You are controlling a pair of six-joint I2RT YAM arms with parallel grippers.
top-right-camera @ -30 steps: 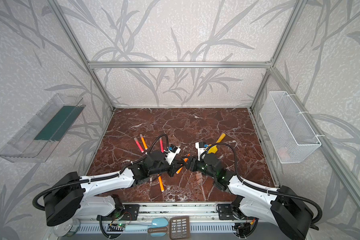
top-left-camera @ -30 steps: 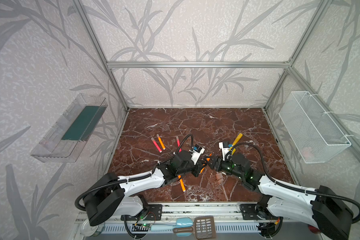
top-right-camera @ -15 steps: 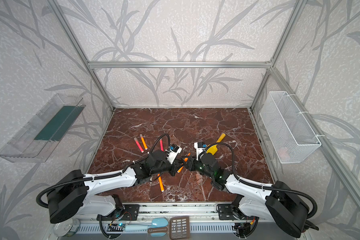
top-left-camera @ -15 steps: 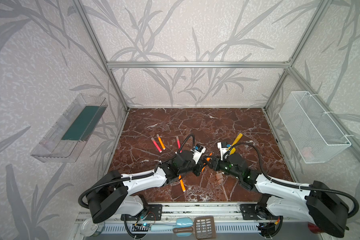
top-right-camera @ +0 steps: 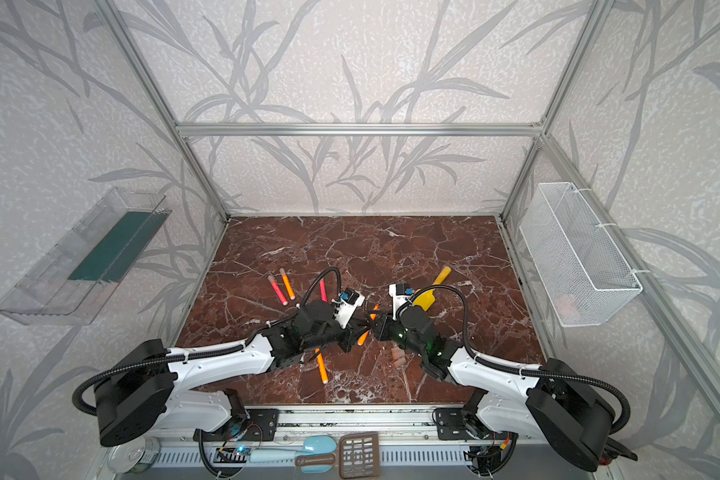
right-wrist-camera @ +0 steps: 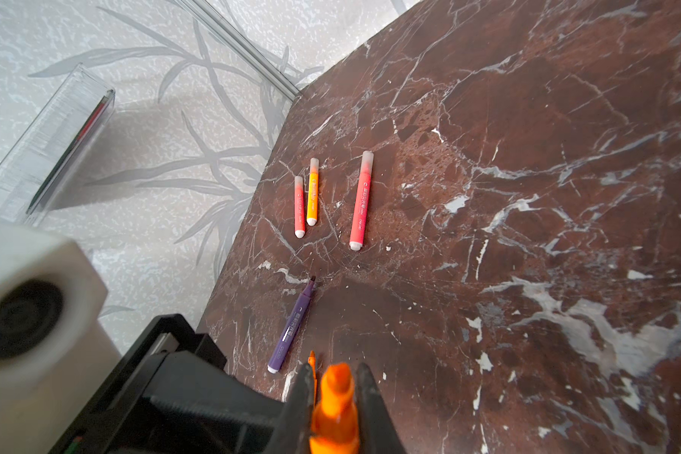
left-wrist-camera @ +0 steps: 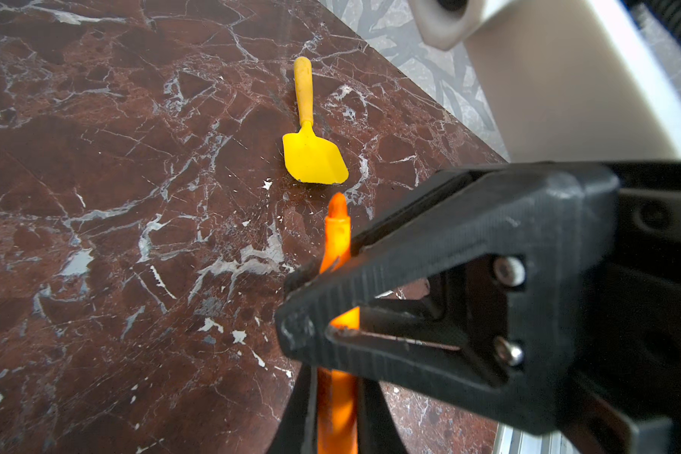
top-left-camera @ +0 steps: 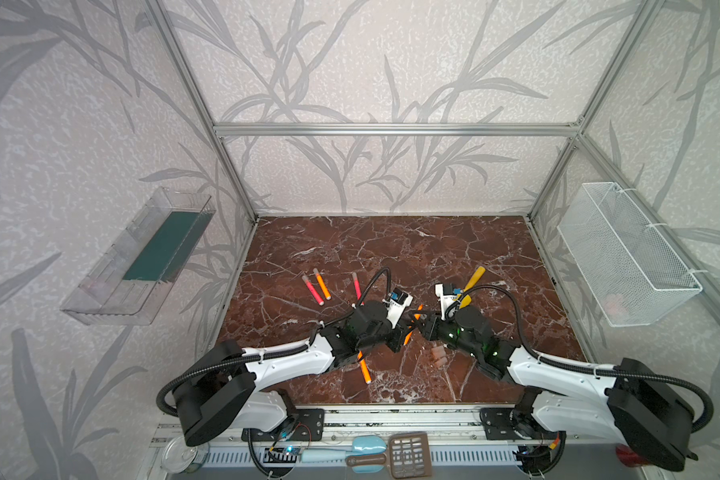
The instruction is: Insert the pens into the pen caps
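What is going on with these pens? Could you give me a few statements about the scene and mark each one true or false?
1. The left gripper and the right gripper are both closed on the same orange pen. True.
2. The yellow spatula is held in a gripper. False: it lies free on the table, beyond the pen's tip.
3. Away from both grippers, five pens lie on the table. True: two are red-pink, two are orange and one is purple.
4. The purple pen stands upright. False: it lies flat on the table with its tip bare.
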